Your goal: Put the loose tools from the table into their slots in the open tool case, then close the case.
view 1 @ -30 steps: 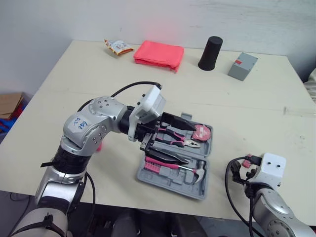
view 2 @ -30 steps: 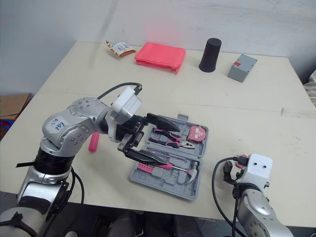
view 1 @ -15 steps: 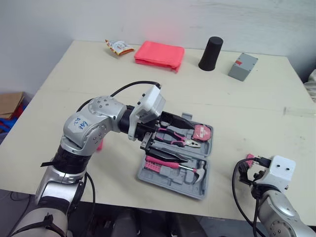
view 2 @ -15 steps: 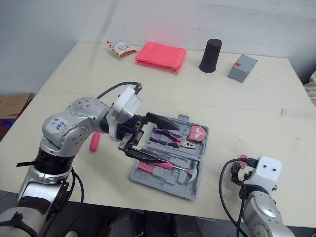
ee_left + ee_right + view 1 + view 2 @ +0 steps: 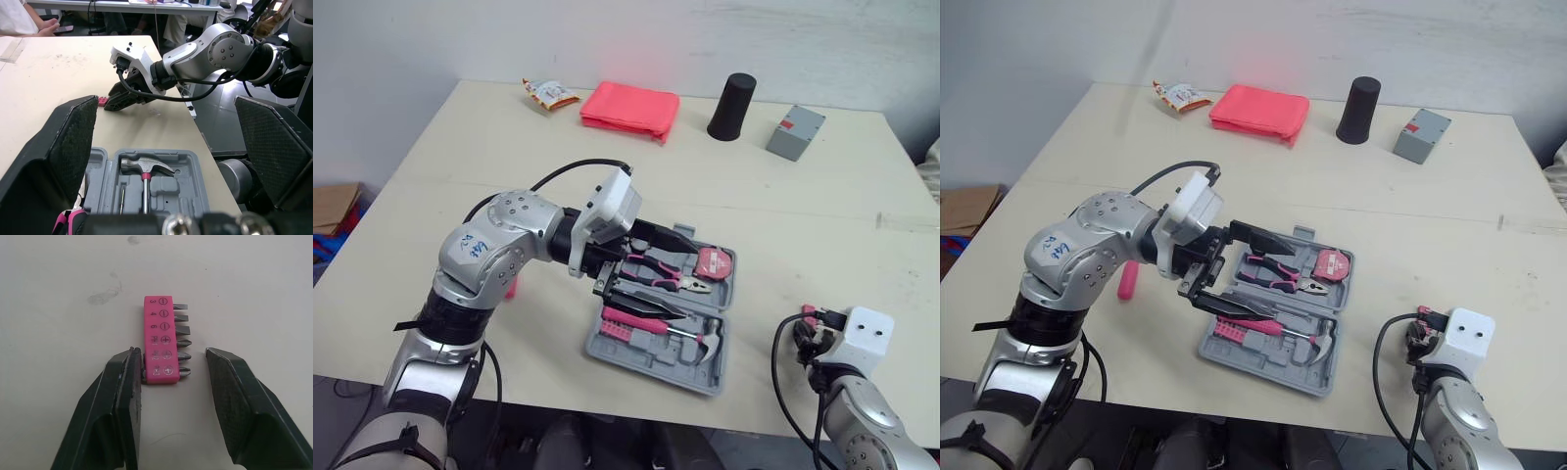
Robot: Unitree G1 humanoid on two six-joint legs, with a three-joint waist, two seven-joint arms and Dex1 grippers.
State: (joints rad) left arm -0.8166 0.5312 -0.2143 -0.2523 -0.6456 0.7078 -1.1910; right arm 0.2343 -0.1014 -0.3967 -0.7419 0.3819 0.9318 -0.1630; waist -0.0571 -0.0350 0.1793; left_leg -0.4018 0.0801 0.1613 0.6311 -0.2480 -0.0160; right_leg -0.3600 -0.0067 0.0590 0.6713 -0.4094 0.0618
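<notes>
A pale cream table fills most of the frame. Along its far edge, at the upper part of the picture, lie a snack packet, a folded pink cloth just beside it, an upright black cylinder and a grey box. The open grey tool case lies at lower centre, near the front edge. A pink-handled tool lies at lower left, partly hidden. A pink bit holder lies flat on the bare tabletop.
</notes>
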